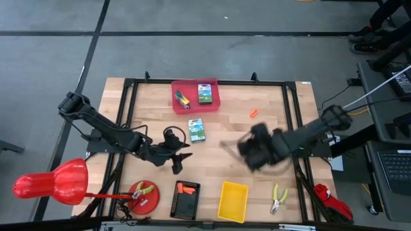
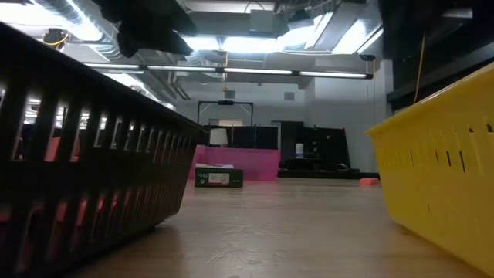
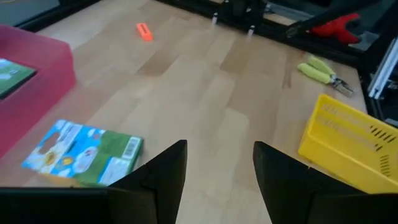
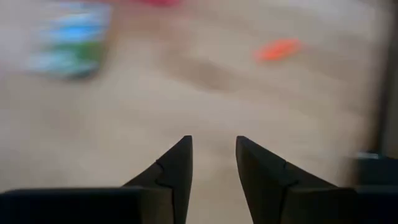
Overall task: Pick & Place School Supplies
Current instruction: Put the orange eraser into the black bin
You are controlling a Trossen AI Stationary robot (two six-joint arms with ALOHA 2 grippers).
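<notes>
Your right gripper (image 1: 247,149) is blurred mid-table, fingers parted and empty; swing wide and you'll knock the loose crayon box (image 1: 196,129) just off the red tray (image 1: 215,102), far edge.

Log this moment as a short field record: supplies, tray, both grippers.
tray: pink plastic tray at the table's far edge
in tray: one green printed crayon box, one small yellow-and-dark-green block
on table: second green printed crayon box, just outside the tray
left gripper: open, empty, near that box
right gripper: open, empty, mid-table
</notes>
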